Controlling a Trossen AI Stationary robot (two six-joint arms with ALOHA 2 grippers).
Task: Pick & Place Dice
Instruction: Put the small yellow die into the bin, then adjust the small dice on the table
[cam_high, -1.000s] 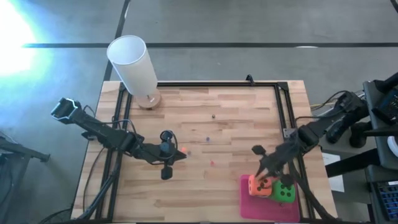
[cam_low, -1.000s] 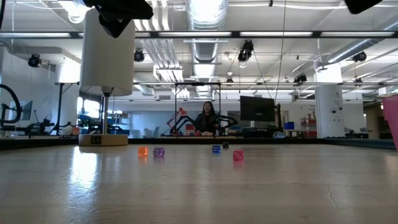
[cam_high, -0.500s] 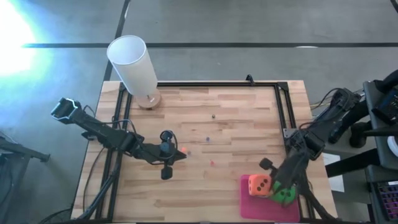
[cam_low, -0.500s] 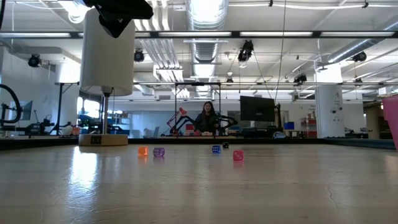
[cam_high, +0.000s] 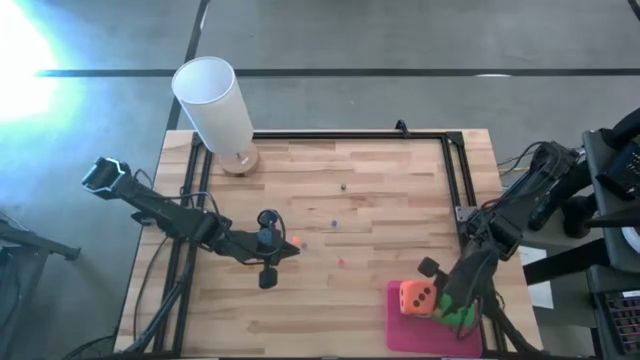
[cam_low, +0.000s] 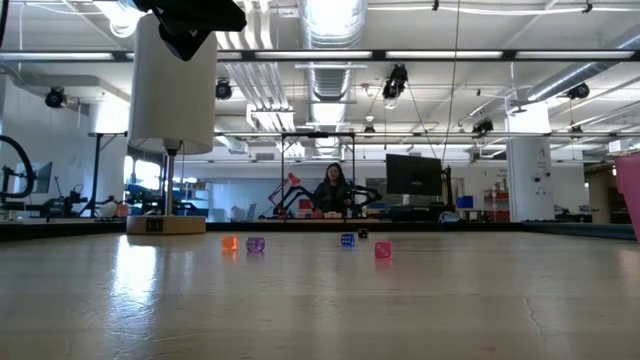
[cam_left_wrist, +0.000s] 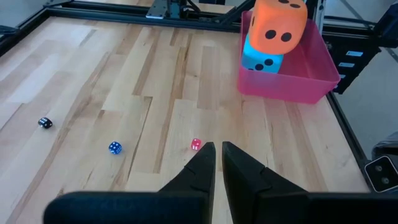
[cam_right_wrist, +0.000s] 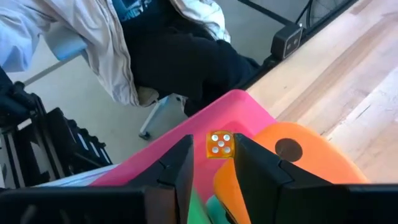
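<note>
A pink tray (cam_high: 402, 328) at the table's near right holds large soft dice: an orange one (cam_left_wrist: 280, 25) stacked on a teal one (cam_left_wrist: 261, 60), with a green one (cam_high: 460, 318) beside them. My right gripper (cam_right_wrist: 214, 155) hovers over the tray, open, and a tiny orange die (cam_right_wrist: 220, 144) sits between its fingertips. My left gripper (cam_left_wrist: 216, 155) waits shut over the middle of the table, pointing at the tray. Small red (cam_left_wrist: 196, 144), blue (cam_left_wrist: 114, 147) and black (cam_left_wrist: 45, 122) dice lie on the wood. My right gripper has the tiny orange die's side (cam_right_wrist: 231, 144) right against the inner face of one finger (cam_right_wrist: 249, 163), while pink tray shows in a gap between the die and the other finger. Whether that finger still touches the die, I cannot tell. The die is up at the fingertips, above the tray.
A tall white cylinder (cam_high: 215, 105) on a wooden foot stands at the far left corner. A black metal frame (cam_high: 350, 135) runs along the table's edges. A seated person (cam_right_wrist: 155, 50) is just past the table's near edge, beyond the tray.
My right gripper has swung toward the table's near right, from over the orange die to over the green die's side of the tray, and has turned a little as it went.
</note>
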